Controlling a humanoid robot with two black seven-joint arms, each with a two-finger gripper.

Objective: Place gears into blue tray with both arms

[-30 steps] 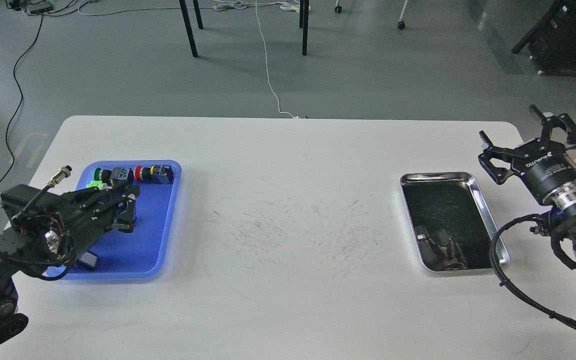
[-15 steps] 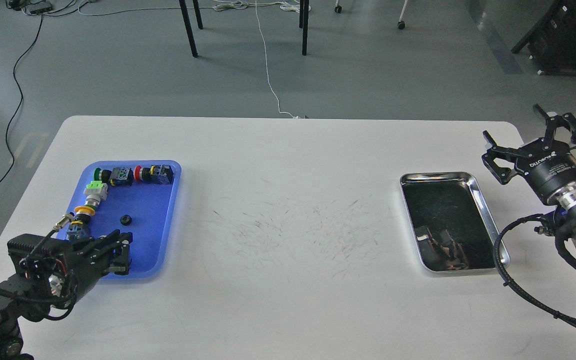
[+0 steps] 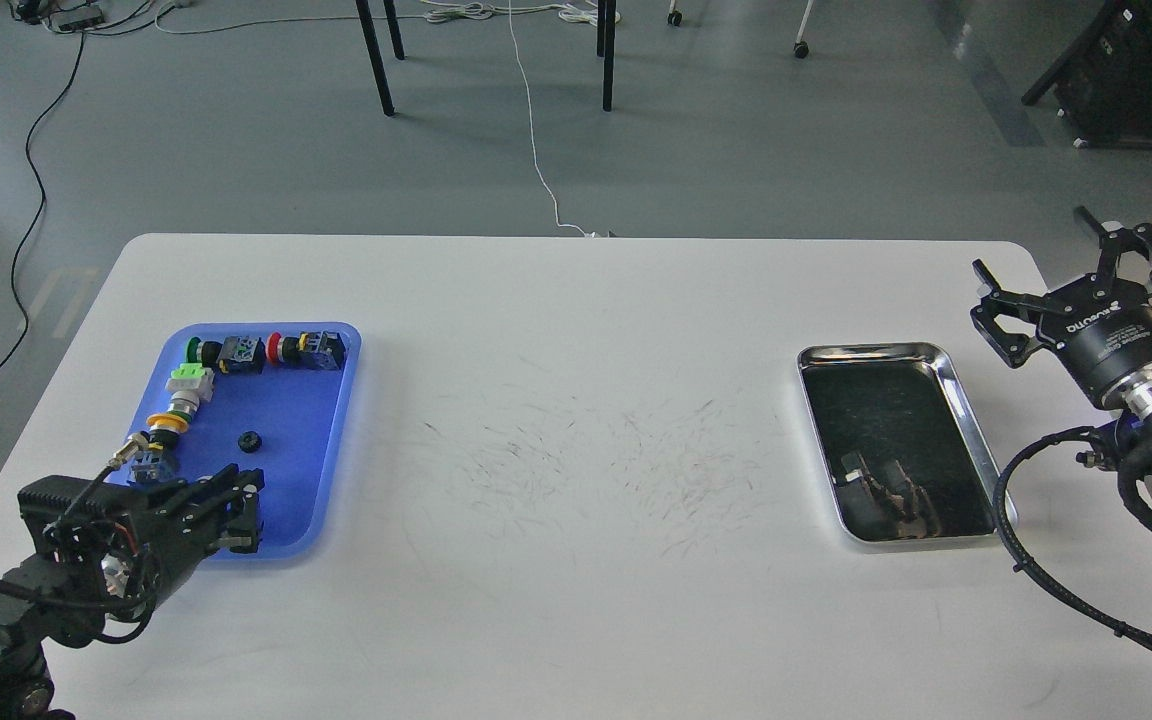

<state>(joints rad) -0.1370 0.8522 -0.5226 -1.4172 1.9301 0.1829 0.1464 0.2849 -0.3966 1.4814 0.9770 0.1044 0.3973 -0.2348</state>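
- Gears are represented by one small black toothed disc [image 3: 251, 441], seen lying flat on the floor of the blue tray [image 3: 326, 440], just beyond the left pincer and apart from it.
- Left pincer [image 3: 241, 510] is seen low over the near edge of the blue tray; its dark fingers are bunched together and nothing is seen between them, but whether they are drawn narrow or parted cannot be told.
- A column of push-button switches [image 3: 181, 395] is laid along the tray's left side, beyond the left pincer, and a row of further switches [image 3: 266, 352] is set along the tray's far edge.
- White tabletop [image 3: 576, 330] is marked with fine dark scratches between the two pincers.
- A shiny steel tray [image 3: 976, 440] with a dark inside is placed to the left of the right pincer and nearer to the robot, not touched by it; a dark reflection is seen in its near part.
- Right pincer [image 3: 1076, 275] is held above the tabletop's right edge, its fingers spread wide, with nothing held.
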